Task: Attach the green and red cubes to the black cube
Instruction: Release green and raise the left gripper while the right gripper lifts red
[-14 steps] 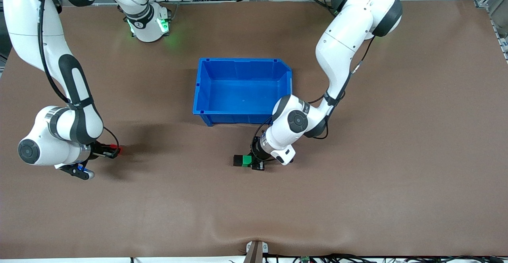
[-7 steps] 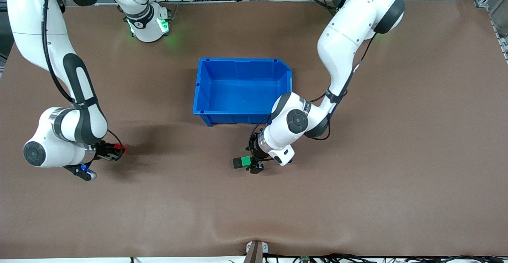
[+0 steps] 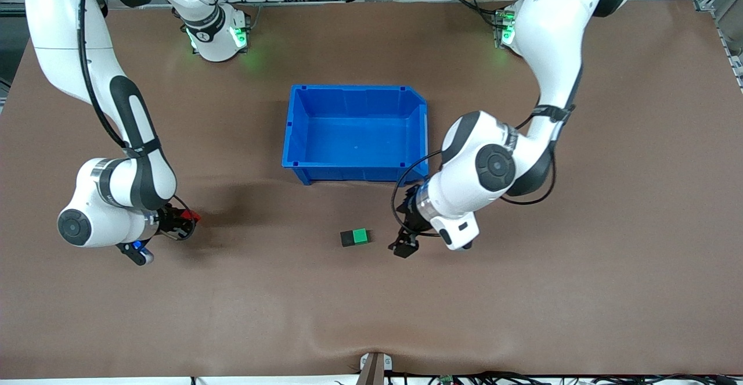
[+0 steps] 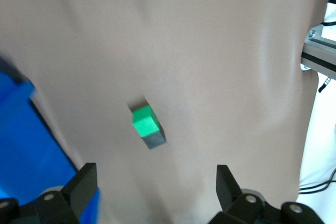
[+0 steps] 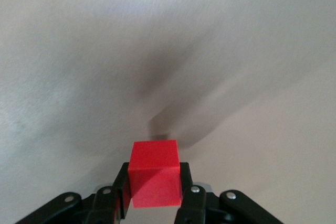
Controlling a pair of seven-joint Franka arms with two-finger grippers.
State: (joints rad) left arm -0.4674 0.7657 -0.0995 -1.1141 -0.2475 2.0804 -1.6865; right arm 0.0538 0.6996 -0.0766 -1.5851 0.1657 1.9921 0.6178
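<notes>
The green cube and the black cube sit joined side by side on the brown table, nearer the front camera than the blue bin. They also show in the left wrist view, green cube and black cube. My left gripper is open and empty, just toward the left arm's end from the pair, apart from it. My right gripper is shut on the red cube toward the right arm's end of the table. The red cube fills the jaws in the right wrist view.
The large blue bin stands open and empty mid-table, farther from the front camera than the cubes. Its corner shows in the left wrist view. A metal bracket sits at the table's front edge.
My left gripper has let go of the green cube and drawn back toward the left arm's end, open. My right gripper has carried the red cube a little toward the table's middle.
</notes>
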